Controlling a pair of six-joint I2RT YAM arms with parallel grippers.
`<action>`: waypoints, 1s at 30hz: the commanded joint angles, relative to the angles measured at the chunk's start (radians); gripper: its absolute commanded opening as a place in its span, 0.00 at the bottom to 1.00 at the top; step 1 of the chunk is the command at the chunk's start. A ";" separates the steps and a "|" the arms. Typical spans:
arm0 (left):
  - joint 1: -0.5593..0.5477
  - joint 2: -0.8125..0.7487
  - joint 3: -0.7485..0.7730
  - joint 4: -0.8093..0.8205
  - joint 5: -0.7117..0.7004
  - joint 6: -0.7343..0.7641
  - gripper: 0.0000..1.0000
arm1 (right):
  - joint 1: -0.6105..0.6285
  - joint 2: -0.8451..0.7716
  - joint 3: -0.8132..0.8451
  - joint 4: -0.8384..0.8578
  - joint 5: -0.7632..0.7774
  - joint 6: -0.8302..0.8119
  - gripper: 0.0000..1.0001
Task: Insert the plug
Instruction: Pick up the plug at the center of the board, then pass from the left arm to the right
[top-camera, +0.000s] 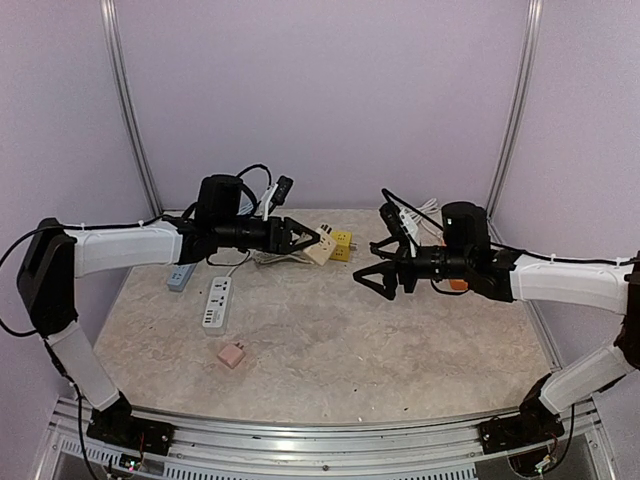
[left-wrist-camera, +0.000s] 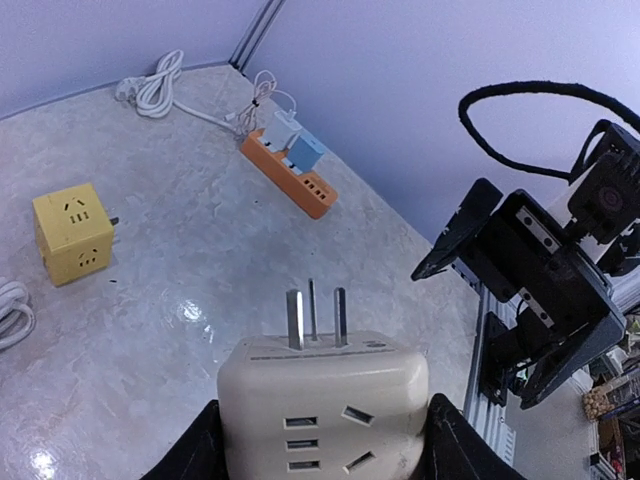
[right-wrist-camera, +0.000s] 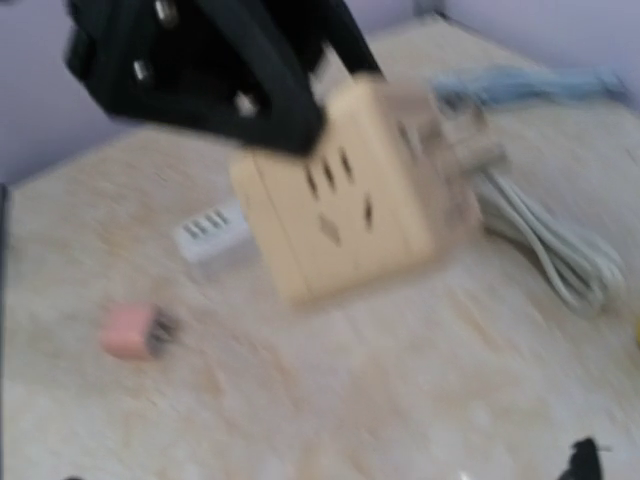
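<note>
Mia: Where is the cream plug (left-wrist-camera: 325, 400)?

Tom: The left pincer (top-camera: 310, 240) is clenched on it, one finger on each side. The plug is up in the air, just beside the yellow cube (top-camera: 341, 244), on the left arm's side of the cube.

Mia: Which way do its pins go?

Tom: Three metal pins stick out of its far end, away from the left arm. Its top face has holes for other plugs.

Mia: And the right pincer (top-camera: 375, 275)?

Tom: It is on the other side of the yellow cube, near it but not touching. Its fingers are spread wide, and nothing is in them.

Mia: What else lies on the desk (top-camera: 330, 370)?

Tom: An orange strip (left-wrist-camera: 290, 178) lies past the cube on the right arm's side, with a blue plug (left-wrist-camera: 306, 150) and a white plug (left-wrist-camera: 280, 128) in it. A white strip (top-camera: 216, 303) lies well apart from the cube, on the left arm's side. A little pink plug (top-camera: 231, 354) sits further from the cube than the white strip does. A white cord (left-wrist-camera: 10, 312) lies near the cube.
</note>
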 joint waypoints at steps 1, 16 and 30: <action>-0.027 -0.072 -0.056 0.181 0.101 -0.040 0.24 | -0.007 0.023 -0.003 0.141 -0.152 0.018 1.00; -0.117 -0.195 -0.124 0.267 0.219 0.076 0.27 | 0.005 0.074 0.041 0.277 -0.341 0.126 0.98; -0.136 -0.191 -0.125 0.303 0.176 0.100 0.27 | 0.043 0.119 0.070 0.387 -0.429 0.274 0.97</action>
